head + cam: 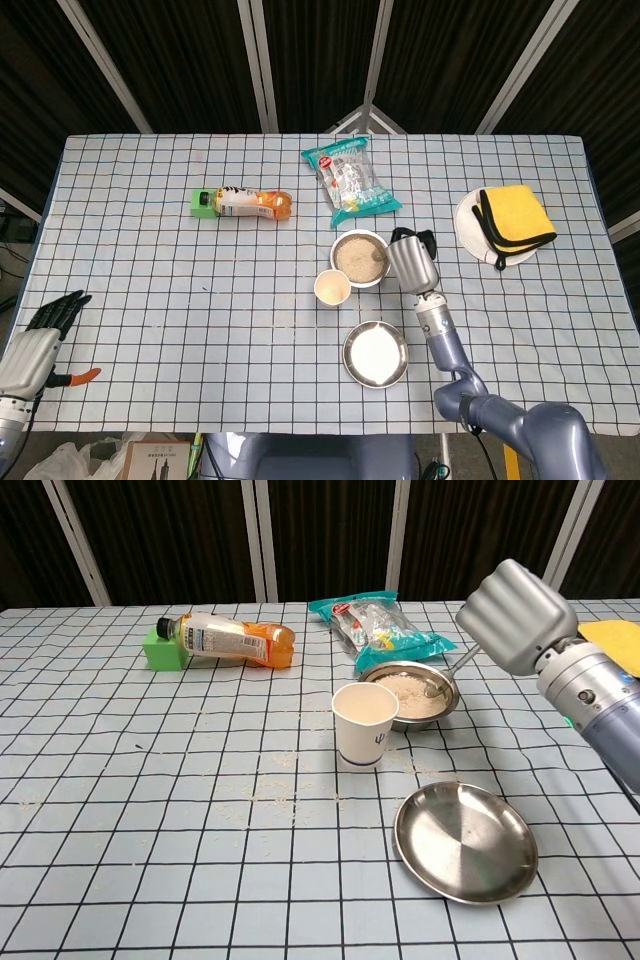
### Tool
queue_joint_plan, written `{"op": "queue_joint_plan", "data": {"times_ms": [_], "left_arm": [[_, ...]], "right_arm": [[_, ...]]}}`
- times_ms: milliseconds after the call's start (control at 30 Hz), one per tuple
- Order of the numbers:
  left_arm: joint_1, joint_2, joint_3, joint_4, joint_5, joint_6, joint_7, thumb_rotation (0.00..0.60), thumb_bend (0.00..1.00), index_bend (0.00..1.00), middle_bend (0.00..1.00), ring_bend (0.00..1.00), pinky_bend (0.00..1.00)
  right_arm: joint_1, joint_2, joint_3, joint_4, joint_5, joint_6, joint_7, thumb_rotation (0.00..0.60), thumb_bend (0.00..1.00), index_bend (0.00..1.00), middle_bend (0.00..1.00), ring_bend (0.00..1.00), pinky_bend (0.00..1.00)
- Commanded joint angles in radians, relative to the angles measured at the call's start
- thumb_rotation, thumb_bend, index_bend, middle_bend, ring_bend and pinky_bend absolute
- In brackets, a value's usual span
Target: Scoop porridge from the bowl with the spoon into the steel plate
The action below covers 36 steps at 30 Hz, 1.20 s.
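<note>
The right hand (515,615), fingers curled around the spoon (447,676), dips it into the bowl (440,706); lifted tilted, porridge could spill before the steel plate (466,842).

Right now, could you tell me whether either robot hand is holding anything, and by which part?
The right robot hand holds the spoon by its handle, with the tip in the bowl. The left robot hand holds nothing.

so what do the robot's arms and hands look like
The right hand has a boxy silver-grey metal back on a round silver wrist with a small green mark, and a blue-grey arm. The left hand has a silver back, black fingers and an orange bit beside it.
</note>
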State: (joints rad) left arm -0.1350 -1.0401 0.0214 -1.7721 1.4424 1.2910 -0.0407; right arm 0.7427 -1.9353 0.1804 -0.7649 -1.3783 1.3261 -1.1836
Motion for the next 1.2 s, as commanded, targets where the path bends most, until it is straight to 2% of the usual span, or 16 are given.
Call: {"op": "queue_joint_plan", "data": {"times_ms": [33,333,533,900,1200], "left_arm": [[-0.001,0.001,0.001,-0.001,0.001,0.000,-0.002,0.600,0.00,0.00,0.00,0.00,0.00],[-0.002,0.003,0.002,-0.002,0.001,-0.001,-0.007,0.600,0.00,0.00,0.00,0.00,0.00],[-0.003,0.005,0.001,-0.002,-0.005,-0.005,-0.011,0.600,0.00,0.00,0.00,0.00,0.00],[-0.004,0.006,0.002,-0.006,-0.010,-0.007,-0.014,0.600,0.00,0.00,0.00,0.00,0.00],[-0.004,0.005,0.001,-0.007,-0.009,-0.004,-0.017,0.600,0.00,0.00,0.00,0.00,0.00]], "right_arm": [[0.006,-0.024,-0.006,0.026,-0.011,0.004,-0.009,0.600,0.55,0.63,0.95,1.00,0.98],[0.006,-0.085,-0.001,0.058,-0.010,-0.005,0.024,0.600,0.56,0.64,0.95,1.00,0.98],[-0.019,-0.121,0.080,-0.013,0.088,-0.032,0.099,0.600,0.56,0.64,0.95,1.00,0.98],[-0.042,-0.117,0.189,-0.127,0.213,-0.034,0.154,0.600,0.56,0.64,0.95,1.00,0.98],[-0.058,-0.094,0.216,-0.185,0.260,-0.024,0.190,0.600,0.56,0.64,0.95,1.00,0.98]]}}
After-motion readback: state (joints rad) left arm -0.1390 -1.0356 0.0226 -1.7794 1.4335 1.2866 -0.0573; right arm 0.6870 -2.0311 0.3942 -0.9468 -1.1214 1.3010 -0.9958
